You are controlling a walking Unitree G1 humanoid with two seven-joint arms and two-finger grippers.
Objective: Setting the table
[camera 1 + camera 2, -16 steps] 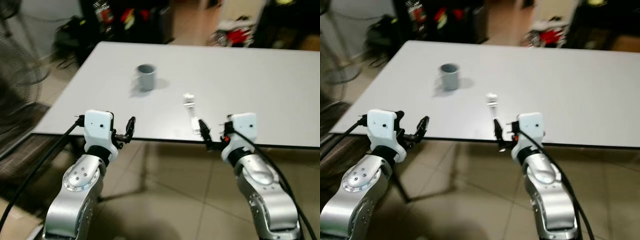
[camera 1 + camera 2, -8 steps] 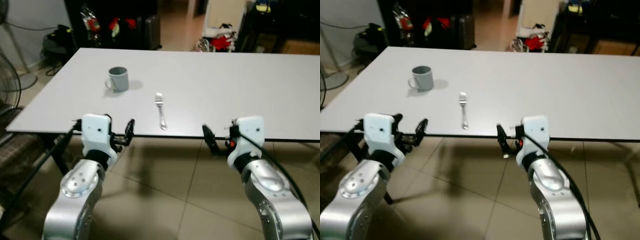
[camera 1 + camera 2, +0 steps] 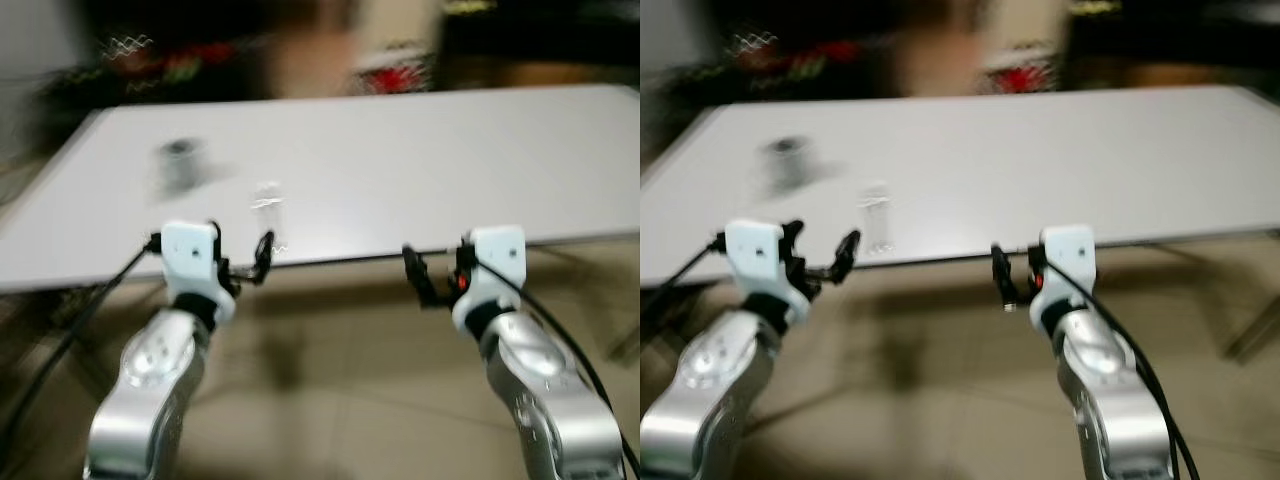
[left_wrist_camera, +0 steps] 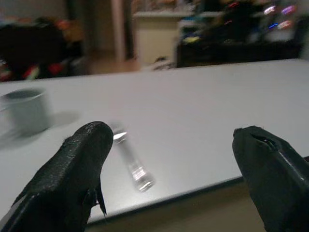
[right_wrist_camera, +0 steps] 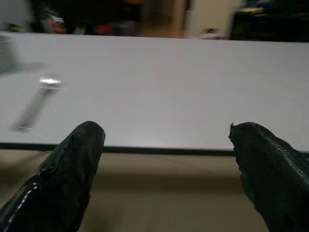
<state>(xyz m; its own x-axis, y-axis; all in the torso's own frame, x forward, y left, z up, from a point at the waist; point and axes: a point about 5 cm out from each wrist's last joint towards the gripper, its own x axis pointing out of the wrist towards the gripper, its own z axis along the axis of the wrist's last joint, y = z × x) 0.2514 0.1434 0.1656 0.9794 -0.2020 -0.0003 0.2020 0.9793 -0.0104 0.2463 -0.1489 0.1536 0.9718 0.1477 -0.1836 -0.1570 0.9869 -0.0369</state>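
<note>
The picture is blurred by camera motion. A grey mug [image 3: 178,163] stands on the white table [image 3: 420,170] toward its left side. A metal fork [image 3: 267,212] lies near the table's front edge, right of the mug. My left gripper [image 3: 250,262] is held open above and in front of that edge, close to the fork [image 4: 129,162]. My right gripper [image 3: 420,278] is open too, in front of the edge further right, nothing between its fingers. The mug [image 4: 25,109] sits beyond the left fingers [image 4: 72,174].
Dark furniture and red items [image 3: 190,65] stand blurred behind the table. Beige tiled floor [image 3: 340,390] lies under and before the table. A table leg [image 3: 1250,325] slants down at the right.
The whole picture has shifted and blurred, so the camera moved. Both grippers hold the same open pose before the table edge. Mug and fork lie as before.
</note>
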